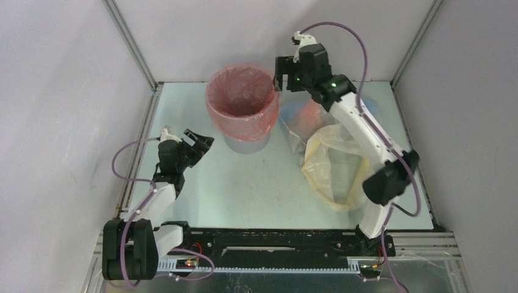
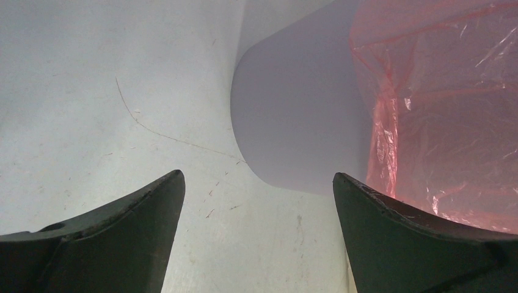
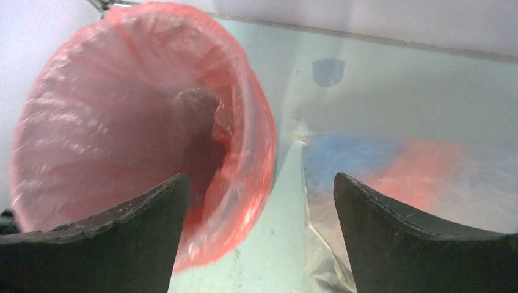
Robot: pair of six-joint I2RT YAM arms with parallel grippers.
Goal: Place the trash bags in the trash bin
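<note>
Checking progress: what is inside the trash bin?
A red-pink bag lines the trash bin, folded over its rim. The bag covers the bin's inner wall and floor.

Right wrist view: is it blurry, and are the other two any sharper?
Right wrist: soft throughout, the red bag smeared, the bags beyond only blue and red patches. Left wrist: sharp, table scratches crisp, the bin evenly lit. Top: clear, even light.
</note>
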